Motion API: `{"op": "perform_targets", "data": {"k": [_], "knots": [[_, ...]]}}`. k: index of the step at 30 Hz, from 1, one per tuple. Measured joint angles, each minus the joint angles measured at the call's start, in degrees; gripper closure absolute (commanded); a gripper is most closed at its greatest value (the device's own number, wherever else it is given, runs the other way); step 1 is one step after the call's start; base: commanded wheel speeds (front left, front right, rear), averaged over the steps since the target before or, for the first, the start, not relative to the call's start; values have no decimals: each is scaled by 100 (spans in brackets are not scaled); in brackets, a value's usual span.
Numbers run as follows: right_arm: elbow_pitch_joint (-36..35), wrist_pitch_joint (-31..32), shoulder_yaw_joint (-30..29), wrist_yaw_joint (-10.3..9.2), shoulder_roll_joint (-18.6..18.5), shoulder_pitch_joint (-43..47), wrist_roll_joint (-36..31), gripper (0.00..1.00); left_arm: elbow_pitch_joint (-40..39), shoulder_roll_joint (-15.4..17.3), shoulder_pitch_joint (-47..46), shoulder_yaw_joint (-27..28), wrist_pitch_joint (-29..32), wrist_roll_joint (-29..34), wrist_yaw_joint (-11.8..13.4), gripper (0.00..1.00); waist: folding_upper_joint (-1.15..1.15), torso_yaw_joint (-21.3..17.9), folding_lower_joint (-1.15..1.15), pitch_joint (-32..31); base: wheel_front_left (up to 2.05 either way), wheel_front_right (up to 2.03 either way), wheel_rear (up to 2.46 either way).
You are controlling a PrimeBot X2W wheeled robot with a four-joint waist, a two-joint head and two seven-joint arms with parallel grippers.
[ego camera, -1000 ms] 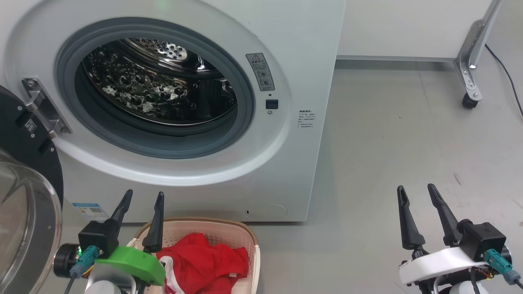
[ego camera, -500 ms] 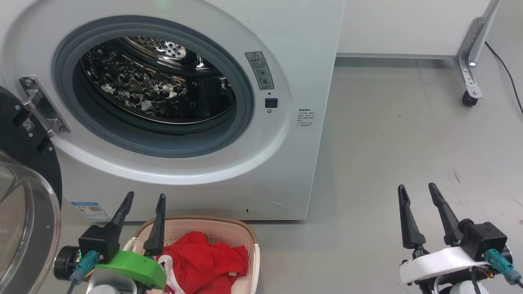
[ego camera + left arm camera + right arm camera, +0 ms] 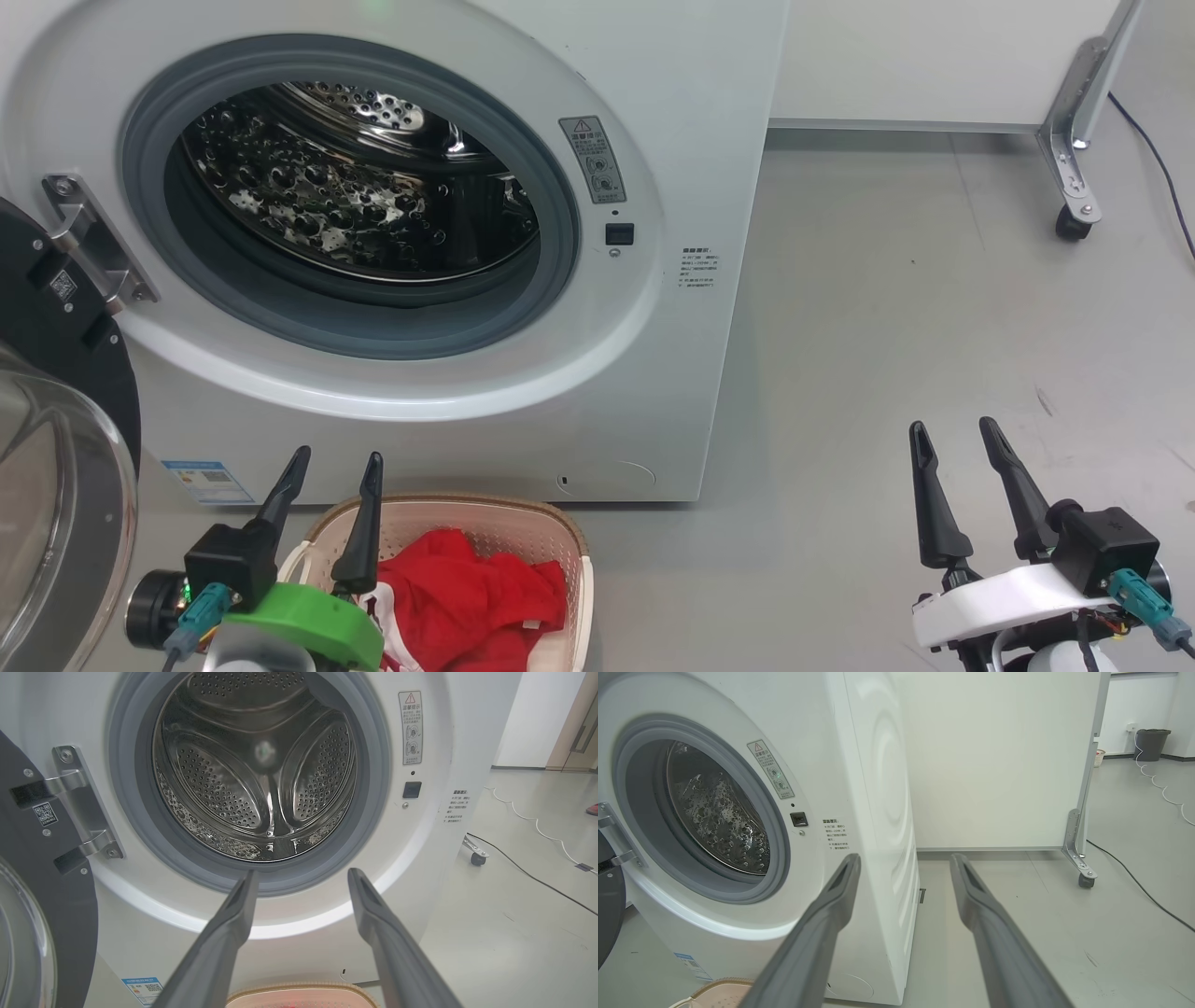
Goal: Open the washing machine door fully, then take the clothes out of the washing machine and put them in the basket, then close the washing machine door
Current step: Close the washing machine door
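Red clothes inside cream basket

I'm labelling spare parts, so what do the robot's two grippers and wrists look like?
The left gripper and right gripper each have two long, dark, tapering fingers and a black boxy block carrying a teal cable plug. The left wrist has a green collar, the right a white shell.

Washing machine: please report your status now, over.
Open, empty: left gripper, right gripper. Machine drum empty, clothes in basket, door not yet closed. Possibly left gripper in door's swing.
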Motion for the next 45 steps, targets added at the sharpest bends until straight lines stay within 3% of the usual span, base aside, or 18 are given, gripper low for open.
{"op": "perform_targets", "data": {"k": [22, 45], "knots": [[1, 0, 2, 0, 4, 0, 0, 0, -52, -7, 86, 4, 0, -7, 2, 0, 0, 6, 0, 8, -25, 25, 0], [37, 0, 55, 0, 18, -1, 0, 0, -91, -9, 89, -2, 0, 113, 37, 0, 0, 5, 0, -73, -111, 111, 0]]}}
